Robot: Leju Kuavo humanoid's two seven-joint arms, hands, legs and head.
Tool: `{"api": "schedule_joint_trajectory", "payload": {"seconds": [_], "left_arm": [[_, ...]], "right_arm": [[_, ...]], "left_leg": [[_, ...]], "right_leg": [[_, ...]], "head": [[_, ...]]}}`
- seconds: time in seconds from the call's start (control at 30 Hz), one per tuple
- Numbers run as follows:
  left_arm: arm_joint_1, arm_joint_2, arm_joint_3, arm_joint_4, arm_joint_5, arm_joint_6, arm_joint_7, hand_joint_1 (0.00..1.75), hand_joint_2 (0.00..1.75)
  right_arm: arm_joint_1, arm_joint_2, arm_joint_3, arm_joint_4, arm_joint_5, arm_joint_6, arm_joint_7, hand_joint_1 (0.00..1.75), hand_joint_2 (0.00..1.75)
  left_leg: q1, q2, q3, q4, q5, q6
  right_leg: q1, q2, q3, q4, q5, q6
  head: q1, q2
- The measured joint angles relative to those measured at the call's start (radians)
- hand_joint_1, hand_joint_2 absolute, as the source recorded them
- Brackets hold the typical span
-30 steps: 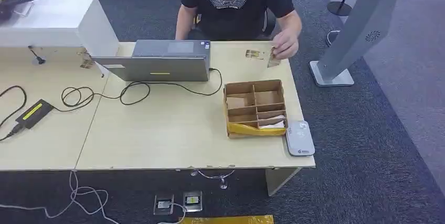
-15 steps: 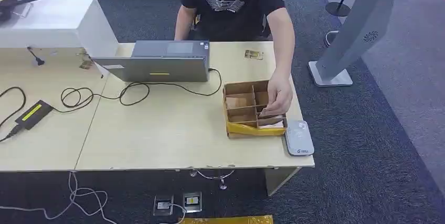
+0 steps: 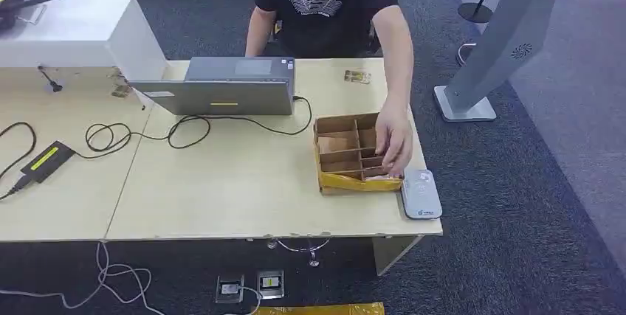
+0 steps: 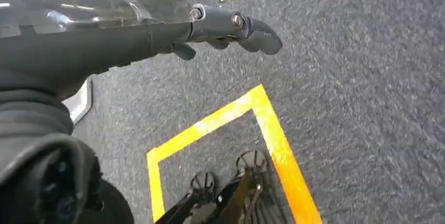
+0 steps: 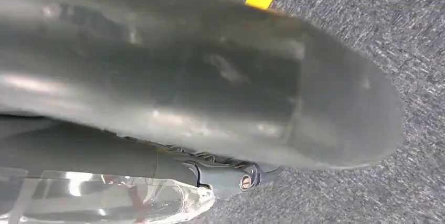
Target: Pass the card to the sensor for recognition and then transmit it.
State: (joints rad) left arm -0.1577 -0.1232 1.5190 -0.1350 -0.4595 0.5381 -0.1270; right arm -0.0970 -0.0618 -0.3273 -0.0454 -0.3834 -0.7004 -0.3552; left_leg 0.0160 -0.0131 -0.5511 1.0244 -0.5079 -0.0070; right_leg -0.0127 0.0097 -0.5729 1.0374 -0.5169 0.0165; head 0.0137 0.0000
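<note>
A small gold-printed card (image 3: 356, 77) lies on the table's far side, near the person seated there. A cardboard box (image 3: 341, 147) with several compartments stands at the table's right. The person's hand (image 3: 395, 145) reaches into its front right compartment and hides what lies there. The white sensor (image 3: 421, 194) lies flat at the table's front right corner, just beside the box. My left hand (image 4: 231, 24) hangs over the carpet, fingers stretched out, holding nothing. My right hand (image 5: 210, 93) also hangs low; its thick thumb hides the fingers.
A grey laptop (image 3: 221, 94) stands at the back middle, with cables (image 3: 148, 134) and a power adapter (image 3: 46, 160) to its left. A white box (image 3: 81, 31) sits at the back left. A grey stand (image 3: 502, 42) rises right of the table. Yellow floor tape (image 4: 273, 129) lies below my arms.
The person's hand has come from the table's far edge down into the box, and now sits over the front right compartment. My arms have not moved.
</note>
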Motion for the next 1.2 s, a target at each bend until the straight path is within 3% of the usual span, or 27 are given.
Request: {"api": "schedule_joint_trajectory", "payload": {"seconds": [0.1, 0.27, 0.7, 0.73, 0.77, 0.8, 0.83, 0.87, 1.0, 1.07, 1.1, 1.2], "left_arm": [[0.001, 0.0, 0.0, 0.0, 0.007, -0.029, -0.009, 0.0, 0.0], [0.001, 0.003, 0.0, 0.0, -0.034, -0.006, 0.016, 0.0, 0.0], [0.001, -0.004, 0.0, 0.0, -0.081, 0.093, 0.045, 0.0, 0.0], [0.0, -0.004, 0.0, 0.0, -0.077, 0.098, 0.043, 0.09, 0.0], [0.0, -0.005, 0.0, 0.0, -0.072, 0.102, 0.04, 1.29, 0.0], [0.0, -0.006, 0.0, 0.0, -0.067, 0.107, 0.035, 1.43, 0.0], [0.0, -0.006, 0.0, 0.0, -0.062, 0.111, 0.032, 1.66, 0.0], [0.0, -0.006, 0.0, 0.0, -0.057, 0.113, 0.029, 1.75, 0.0], [0.001, -0.009, 0.0, 0.0, -0.068, 0.11, 0.029, 1.73, 0.0], [0.0, -0.009, 0.0, 0.0, -0.07, 0.11, 0.034, 1.54, 0.0], [0.001, -0.01, 0.0, 0.0, -0.072, 0.112, 0.037, 0.23, 0.0], [0.0, -0.013, 0.0, 0.0, -0.083, 0.113, 0.044, 0.23, 0.0]], "right_arm": [[0.029, -0.027, -0.012, 0.006, -0.001, 0.0, 0.04, 0.0, 0.0], [0.051, -0.046, -0.037, 0.011, 0.015, 0.0, 0.111, 0.0, 0.0], [0.014, -0.036, -0.068, 0.014, 0.134, 0.0, 0.077, 0.0, 0.0], [0.013, -0.036, -0.068, 0.014, 0.14, 0.0, 0.075, 0.0, 0.0], [0.012, -0.036, -0.069, 0.014, 0.145, 0.0, 0.069, 0.0, 0.0], [0.011, -0.036, -0.069, 0.014, 0.15, 0.0, 0.066, 0.0, 0.0], [0.01, -0.036, -0.07, 0.014, 0.155, 0.0, 0.065, 1.52, 0.0], [0.009, -0.037, -0.071, 0.014, 0.164, 0.0, 0.066, 1.75, 0.0], [0.009, -0.042, -0.071, 0.014, 0.194, 0.0, 0.088, 1.75, 0.0], [0.009, -0.045, -0.078, 0.014, 0.199, 0.0, 0.08, 1.75, 0.0], [0.009, -0.045, -0.08, 0.014, 0.208, 0.0, 0.078, 0.49, 0.0], [0.007, -0.044, -0.086, 0.014, 0.271, 0.0, 0.091, 0.49, 0.0]], "left_leg": [[-0.001, -0.001, -0.001, 0.0, 0.0, 0.0], [-0.001, 0.001, -0.001, 0.0, -0.001, 0.0], [0.0, 0.0, 0.0, 0.0, 0.0, 0.001], [0.0, 0.0, 0.0, 0.0, 0.0, 0.001], [0.0, 0.0, 0.0, 0.0, 0.0, 0.001], [0.0, 0.0, 0.0, 0.0, -0.001, 0.001], [0.0, 0.0, 0.0, 0.0, -0.001, 0.001], [0.0, 0.0, 0.0, 0.0, -0.001, 0.001], [0.0, 0.0, 0.0, 0.0, -0.001, 0.001], [0.0, 0.0, 0.0, 0.0, -0.001, 0.001], [0.0, 0.0, 0.0, 0.0, -0.001, 0.001], [0.0, 0.0, 0.0, 0.0, -0.001, 0.001]], "right_leg": [[-0.001, -0.002, 0.0, 0.0, 0.0, 0.0], [-0.001, 0.0, 0.0, 0.0, 0.0, 0.0], [0.0, 0.0, 0.0, 0.0, 0.0, 0.0], [0.0, 0.0, 0.0, 0.0, 0.0, 0.0], [0.0, 0.0, 0.0, 0.0, 0.0, 0.0], [0.0, 0.0, 0.0, 0.0, 0.0, 0.0], [0.0, 0.0, 0.0, 0.0, 0.0, 0.0], [0.0, 0.0, 0.0, 0.0, 0.0, 0.0], [0.0, 0.0, 0.0, 0.0, 0.0, 0.0], [0.0, 0.0, 0.0, 0.0, 0.0, 0.0], [0.0, 0.0, 0.0, 0.0, 0.0, 0.0], [0.0, 0.0, 0.0, 0.0, 0.0, 0.0]], "head": [[0.0, 0.0], [0.0, 0.0], [0.0, 0.0], [0.0, 0.0], [0.0, 0.0], [0.0, 0.0], [0.0, 0.0], [0.0, 0.0], [0.0, 0.0], [0.0, 0.0], [0.0, 0.0], [0.0, 0.0]]}}
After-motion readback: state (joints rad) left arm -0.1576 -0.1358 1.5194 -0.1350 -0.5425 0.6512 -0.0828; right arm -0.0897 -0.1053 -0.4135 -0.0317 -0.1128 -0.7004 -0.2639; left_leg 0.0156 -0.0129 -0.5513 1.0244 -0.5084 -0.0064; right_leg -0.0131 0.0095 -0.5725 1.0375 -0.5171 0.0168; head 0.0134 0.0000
